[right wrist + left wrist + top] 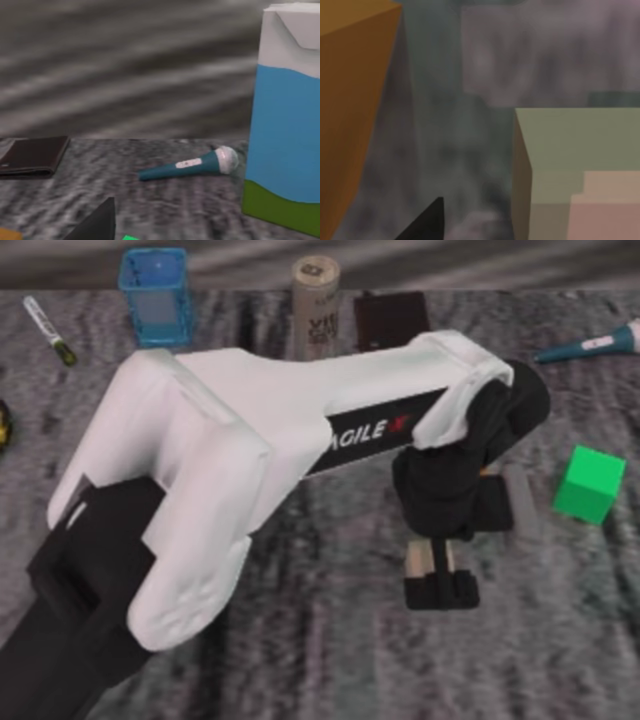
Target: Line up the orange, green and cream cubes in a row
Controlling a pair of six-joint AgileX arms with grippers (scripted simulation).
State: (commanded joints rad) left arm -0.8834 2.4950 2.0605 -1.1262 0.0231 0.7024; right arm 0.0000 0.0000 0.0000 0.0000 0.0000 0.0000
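My left arm reaches across the table's middle, and its gripper points down over the small cream cube. In the left wrist view the cream cube stands close beside one dark fingertip with a gap between them; the gripper is open. The orange cube stands just beyond, mostly hidden under the wrist in the top view. The green cube sits apart at the right. My right arm is outside the top view; one of its fingers shows, set wide, gripper open and empty.
Along the back edge stand a blue mesh holder, a tan cylinder and a dark wallet. A teal microphone lies at the back right and a marker at the back left. A blue-and-white carton stands near my right gripper.
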